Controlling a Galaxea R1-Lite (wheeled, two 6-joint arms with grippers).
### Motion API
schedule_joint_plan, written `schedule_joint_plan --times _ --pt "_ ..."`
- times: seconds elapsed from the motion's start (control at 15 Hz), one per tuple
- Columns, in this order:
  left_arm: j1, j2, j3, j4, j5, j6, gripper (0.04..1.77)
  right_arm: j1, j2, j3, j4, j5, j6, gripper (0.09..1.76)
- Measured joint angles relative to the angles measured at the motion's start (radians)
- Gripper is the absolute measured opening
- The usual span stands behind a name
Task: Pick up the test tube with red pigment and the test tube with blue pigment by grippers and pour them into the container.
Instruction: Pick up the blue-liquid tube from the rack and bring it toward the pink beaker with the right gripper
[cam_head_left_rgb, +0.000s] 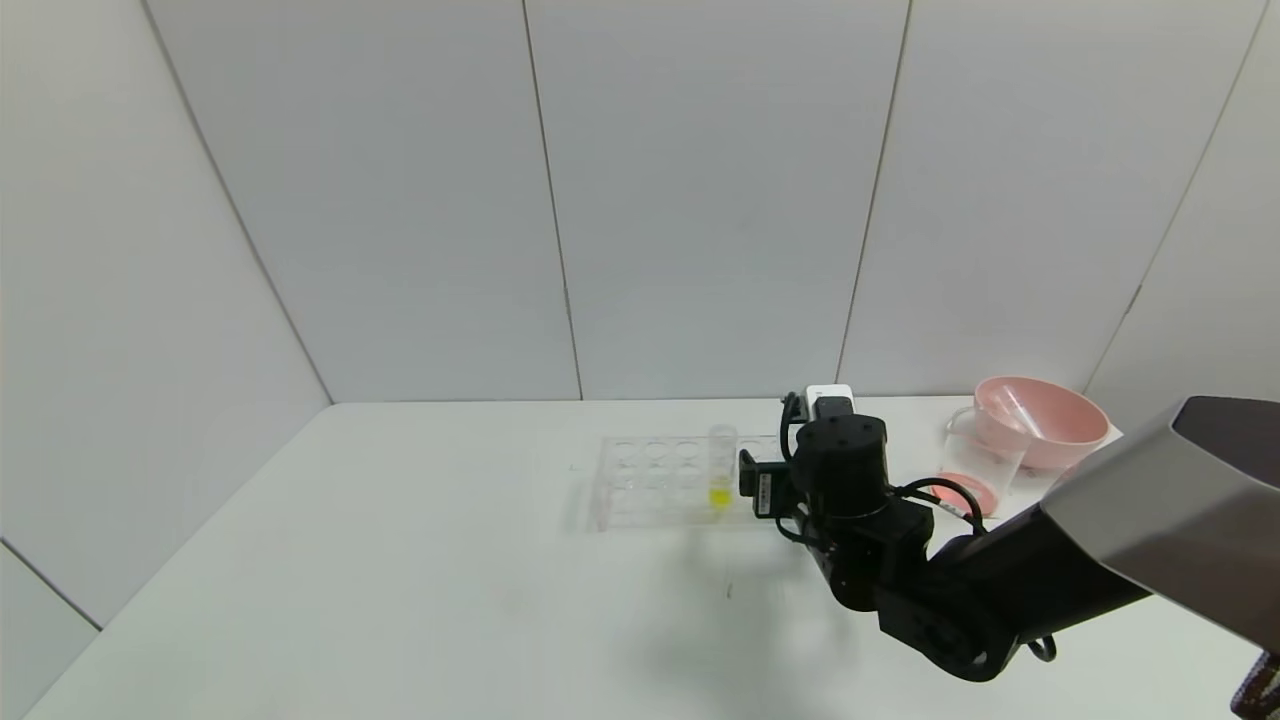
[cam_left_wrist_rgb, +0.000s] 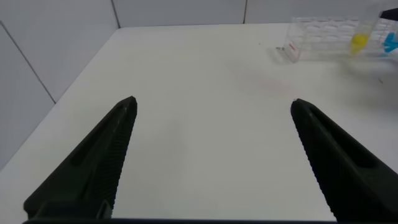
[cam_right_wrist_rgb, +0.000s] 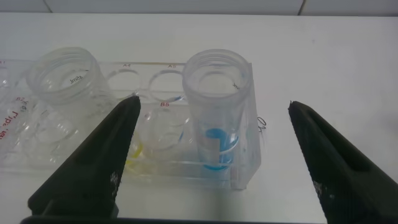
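Rack (cam_head_left_rgb: 660, 485) of clear plastic sits mid-table as the landmark, and the right gripper (cam_right_wrist_rgb: 211, 155) hangs at its right end, jaws spread wide with nothing between them but the test tube with blue pigment (cam_right_wrist_rgb: 219, 109), which stands upright in the end well, straight ahead and centred in the gap; the yellow tube (cam_head_left_rgb: 721, 465) stands two wells further along; the left gripper (cam_left_wrist_rgb: 211, 155), also spread and empty, idles well left of the rack, so the right arm is clearly nearer
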Motion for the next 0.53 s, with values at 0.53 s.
schedule_joint_plan --times 0.53 --pt "0.0 0.0 0.0 0.0 0.0 0.0 1.76 0.002 0.004 0.003 -0.008 0.008 -0.01 1.5"
